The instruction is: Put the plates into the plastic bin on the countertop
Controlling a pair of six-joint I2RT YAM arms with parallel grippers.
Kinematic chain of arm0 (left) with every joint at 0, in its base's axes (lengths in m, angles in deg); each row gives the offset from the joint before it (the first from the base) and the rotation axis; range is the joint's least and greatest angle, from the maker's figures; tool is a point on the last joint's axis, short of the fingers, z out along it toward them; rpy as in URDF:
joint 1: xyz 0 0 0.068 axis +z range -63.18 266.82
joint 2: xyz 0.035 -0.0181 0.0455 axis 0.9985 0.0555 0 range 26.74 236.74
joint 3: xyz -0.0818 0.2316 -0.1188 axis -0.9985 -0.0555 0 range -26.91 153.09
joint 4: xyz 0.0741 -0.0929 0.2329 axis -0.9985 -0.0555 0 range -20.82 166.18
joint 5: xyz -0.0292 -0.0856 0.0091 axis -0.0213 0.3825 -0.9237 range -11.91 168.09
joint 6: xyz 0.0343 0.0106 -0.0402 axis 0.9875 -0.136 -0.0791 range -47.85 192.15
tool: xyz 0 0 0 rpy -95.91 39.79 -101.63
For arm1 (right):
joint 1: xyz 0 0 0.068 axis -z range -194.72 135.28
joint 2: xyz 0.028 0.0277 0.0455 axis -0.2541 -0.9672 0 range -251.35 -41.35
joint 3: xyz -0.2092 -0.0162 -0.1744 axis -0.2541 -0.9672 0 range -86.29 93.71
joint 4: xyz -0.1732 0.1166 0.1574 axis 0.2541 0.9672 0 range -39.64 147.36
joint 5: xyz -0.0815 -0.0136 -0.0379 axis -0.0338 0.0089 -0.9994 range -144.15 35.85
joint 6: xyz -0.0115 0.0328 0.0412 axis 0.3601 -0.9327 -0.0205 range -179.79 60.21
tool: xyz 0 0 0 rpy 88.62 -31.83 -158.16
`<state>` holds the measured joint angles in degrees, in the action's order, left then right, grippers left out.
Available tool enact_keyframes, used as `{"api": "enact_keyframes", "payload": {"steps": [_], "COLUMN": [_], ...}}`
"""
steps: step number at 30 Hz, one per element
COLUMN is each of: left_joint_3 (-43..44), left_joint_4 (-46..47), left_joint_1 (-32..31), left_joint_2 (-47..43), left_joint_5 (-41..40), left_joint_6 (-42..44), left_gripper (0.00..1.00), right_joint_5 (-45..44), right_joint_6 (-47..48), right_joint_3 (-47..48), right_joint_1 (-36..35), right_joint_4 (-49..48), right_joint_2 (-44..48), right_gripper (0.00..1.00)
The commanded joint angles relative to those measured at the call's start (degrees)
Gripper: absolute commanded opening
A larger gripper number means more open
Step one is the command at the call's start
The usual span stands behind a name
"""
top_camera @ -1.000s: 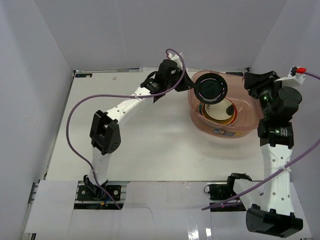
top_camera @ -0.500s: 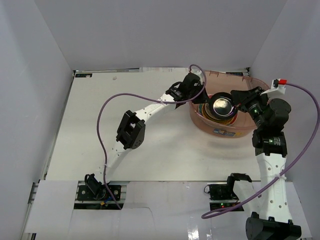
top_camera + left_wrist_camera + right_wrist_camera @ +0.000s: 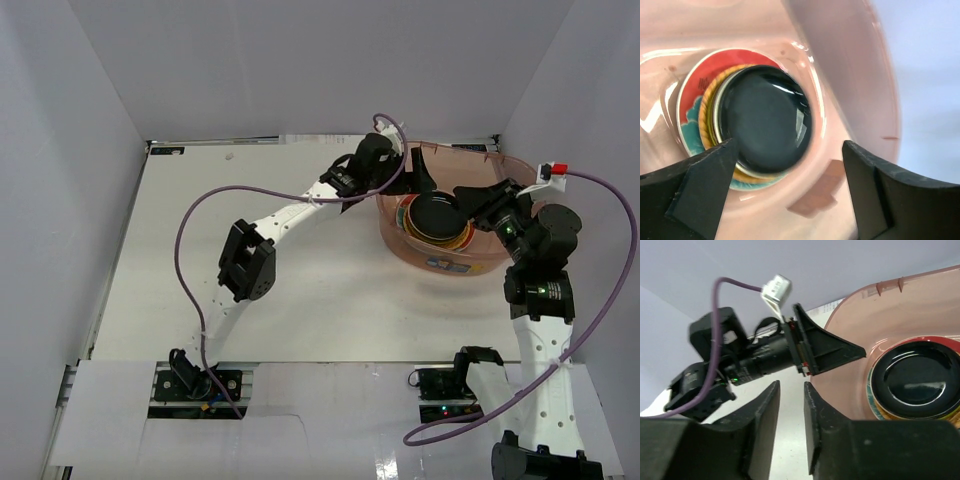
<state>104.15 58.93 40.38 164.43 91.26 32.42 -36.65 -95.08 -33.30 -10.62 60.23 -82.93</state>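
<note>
A translucent pinkish plastic bin stands on the white countertop at the back right. Inside it the plates lie in a stack with a glossy black plate on top; a red plate with teal and a yellow rim show beneath the black plate. My left gripper hovers over the bin's back-left side, open wide and empty, its fingers framing the stack. Open only a little and holding nothing, my right gripper reaches in from the right. In its own view the black plate lies to the right.
White walls enclose the countertop on the left, back and right. A purple cable loops over the left half of the countertop. The bin's rim rises close to both grippers. The left gripper's body shows just ahead in the right wrist view.
The left gripper carried the black plate down over the bin, opened and left it on the stack. The right arm swung in toward the bin and its jaws narrowed slightly.
</note>
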Motion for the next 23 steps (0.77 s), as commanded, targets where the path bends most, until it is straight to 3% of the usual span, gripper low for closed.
{"api": "enact_keyframes", "payload": {"steps": [1,5,7,12,15,17,23], "left_joint_3": [-7.53,-21.06,-27.41,-49.45,-58.08,-61.53,-67.17], "left_joint_4": [5.64,8.12,8.64,7.77,5.93,5.57,-0.58], "left_joint_1": [0.2,0.03,0.03,0.03,0.12,0.12,0.12], "left_joint_2": [-19.16,-33.25,-42.61,-61.45,-73.5,-82.0,-95.22], "left_joint_5": [-0.33,-2.79,-4.98,-11.58,-17.29,-19.22,-23.27], "left_joint_6": [4.65,11.49,13.0,15.55,16.6,17.22,16.96], "left_gripper": [0.98,0.98,0.98,0.98,0.98,0.98,0.98], "right_joint_5": [2.63,5.96,5.36,-2.81,-2.91,-1.42,-2.64], "right_joint_6": [1.63,2.24,3.2,10.66,9.28,8.57,7.08], "right_joint_3": [0.36,1.32,1.76,7.2,7.92,7.39,10.2], "right_joint_1": [-0.32,-0.41,-0.41,-0.41,-0.41,-0.41,-0.41], "right_joint_4": [-0.03,-0.73,-0.99,3.4,2.36,-1.49,-3.1], "right_joint_2": [1.5,2.38,3.08,4.93,7.04,8.88,10.11], "right_gripper": [0.36,0.59,0.9,0.9,0.9,0.9,0.9]}}
